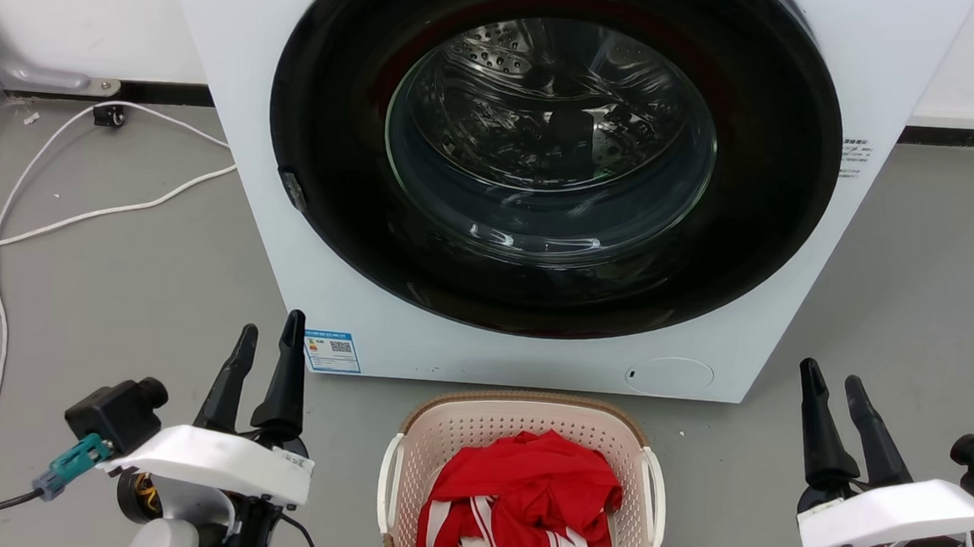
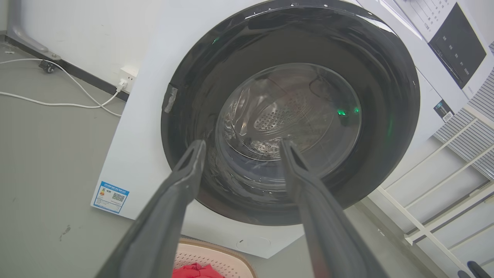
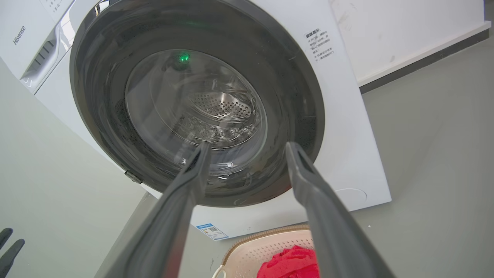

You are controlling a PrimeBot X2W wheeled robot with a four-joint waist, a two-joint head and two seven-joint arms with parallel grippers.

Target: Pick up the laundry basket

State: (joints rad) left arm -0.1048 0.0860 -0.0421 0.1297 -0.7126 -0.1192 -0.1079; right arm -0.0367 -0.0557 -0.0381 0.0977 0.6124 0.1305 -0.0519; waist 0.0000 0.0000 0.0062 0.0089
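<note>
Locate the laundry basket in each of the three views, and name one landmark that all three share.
Head view: laundry basket at bottom centre, just in front of the washing machine.
Left wrist view: laundry basket cut by the bottom edge, left of centre.
Right wrist view: laundry basket at the bottom edge, about centre.
Shared landmark: the blue label on the machine's lower front.

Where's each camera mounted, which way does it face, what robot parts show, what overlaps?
Head view: on the head, facing forward and down at the white front-loading washing machine and cream perforated plastic laundry basket; open left hand and right hand at the lower corners.
Left wrist view: on the left wrist, looking along its dark fingers at the round dark glass door.
Right wrist view: on the right wrist, same door past its own fingers.
Shared: all three show the door and the basket.
</note>
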